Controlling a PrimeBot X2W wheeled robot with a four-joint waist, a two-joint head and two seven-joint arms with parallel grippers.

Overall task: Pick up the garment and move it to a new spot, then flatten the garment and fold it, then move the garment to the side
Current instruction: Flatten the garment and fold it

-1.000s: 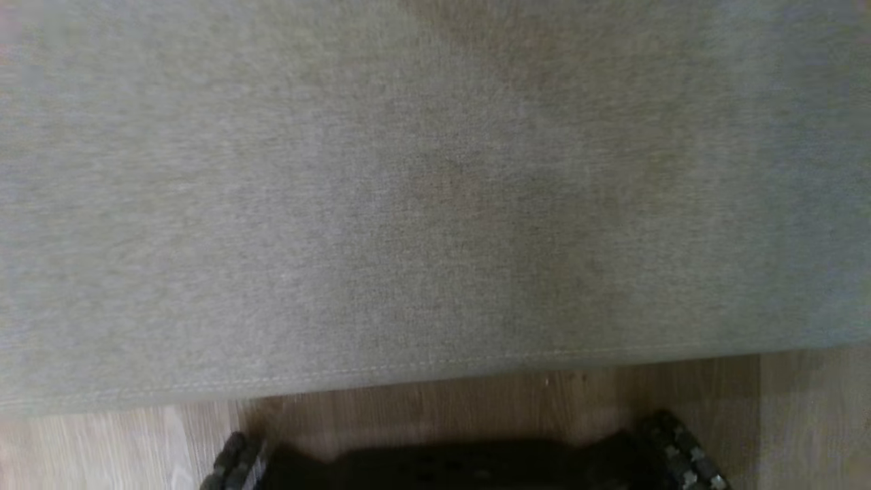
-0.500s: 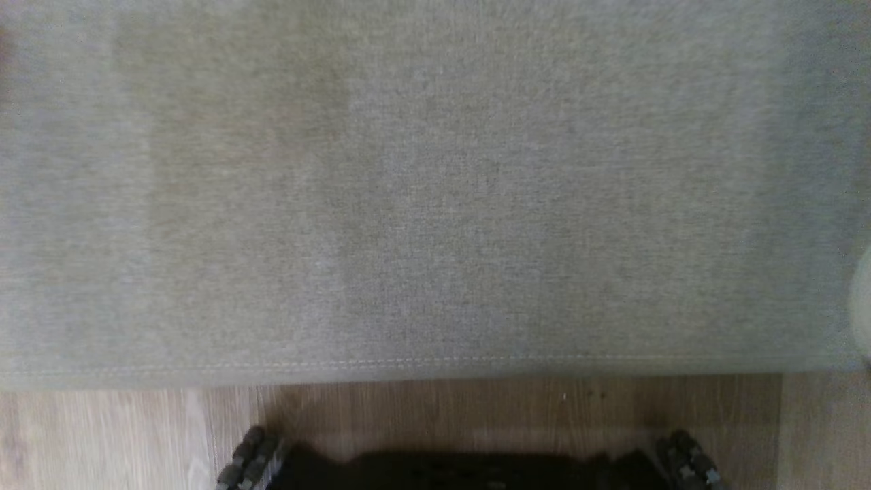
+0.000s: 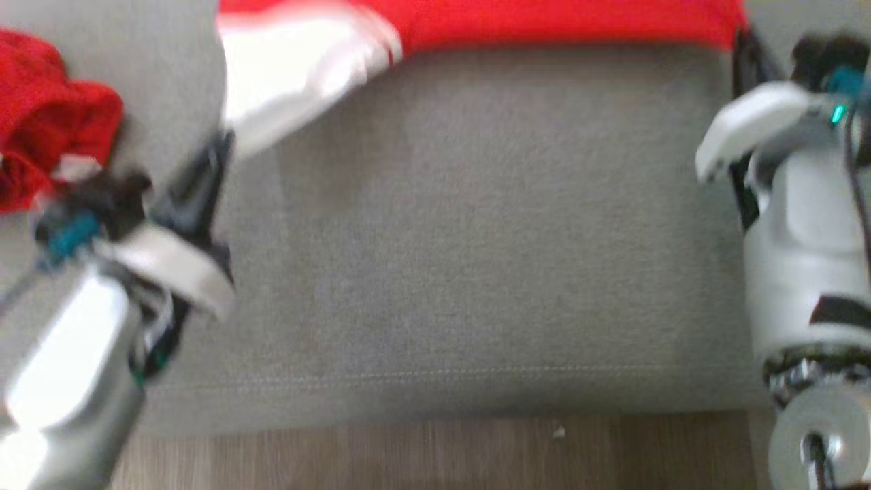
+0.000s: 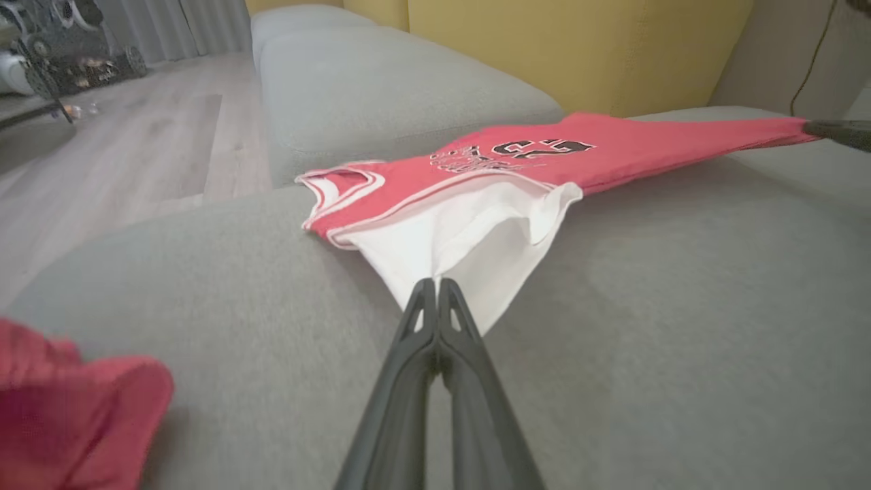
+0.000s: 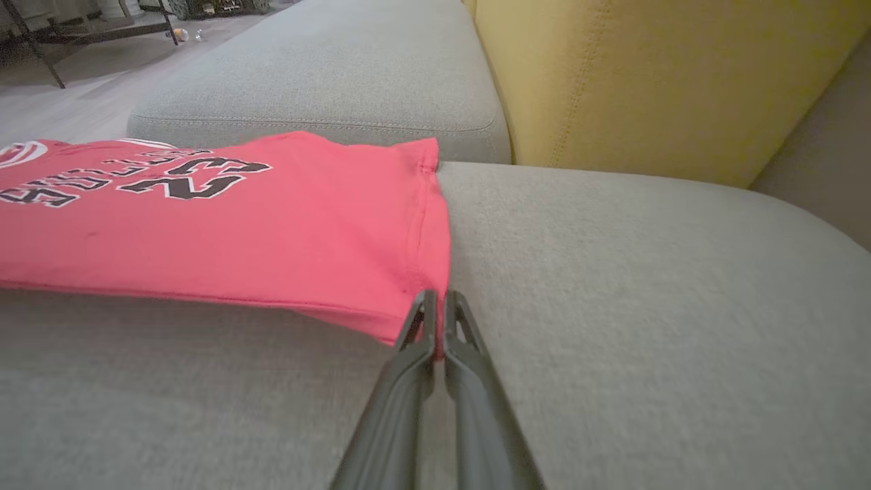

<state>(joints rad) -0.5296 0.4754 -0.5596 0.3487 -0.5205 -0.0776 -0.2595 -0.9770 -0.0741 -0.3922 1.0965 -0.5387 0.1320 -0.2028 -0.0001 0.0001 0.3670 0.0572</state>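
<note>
You are stretching the jersey (image 4: 612,153) flat over the sofa (image 3: 476,258), left gripper (image 4: 435,284) clenching its white corner, right gripper (image 5: 434,296) clenching its red hem

Count at this moment.
- Hands: two, left hand (image 4: 436,284) and right hand (image 5: 439,296), each with two dark fingers.
- Garments: two, one red jersey (image 4: 612,153) and one crumpled red cloth (image 4: 68,408).
- Grey seat cushions, left wrist view: I count three, near cushion (image 4: 680,306), middle cushion (image 4: 381,88), far cushion (image 4: 299,17).
- Yellow back cushion (image 5: 646,75): one that I can tell for certain.
</note>
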